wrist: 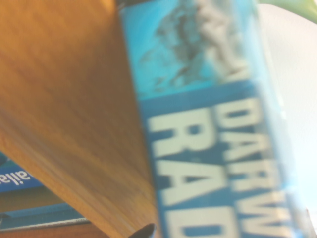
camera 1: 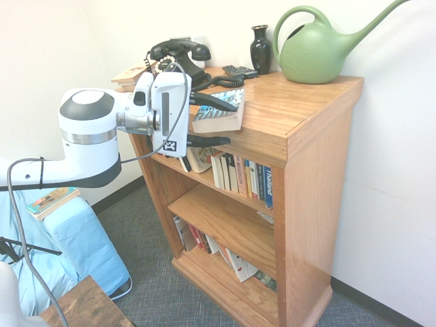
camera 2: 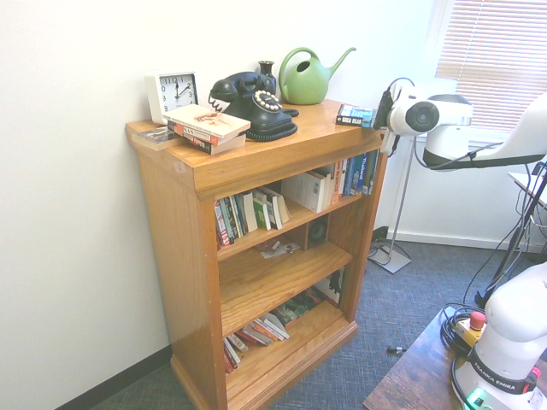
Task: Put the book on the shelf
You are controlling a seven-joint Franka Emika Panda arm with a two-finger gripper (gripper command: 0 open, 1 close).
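Oak-coloured wood: one waist-high bookcase [camera 1: 317,191], its thick top overhanging, rows of paperbacks [camera 2: 248,213] on the boards below. Item, one thick blue-teal book [camera 1: 219,117], large white lettering, cream page edges, lying on the bookcase top by the front edge, near the corner at the arm's side. Item, one white arm with a two-finger gripper [camera 1: 230,124], reaching in at that corner; jaws spread wide, one dark finger level with the upper part of the book, the other lower, by the slab's front edge; no closed grip, though whether either finger touches the book I cannot tell. Item, one green watering can [camera 1: 313,51], at the back edge. Item, one dark vase [camera 1: 261,50], beside the can. Item, one black telephone [camera 2: 255,107], towards the other end. Item, one white square clock [camera 2: 173,96], at the back corner there, a small stack of pale books [camera 2: 208,126] before it.
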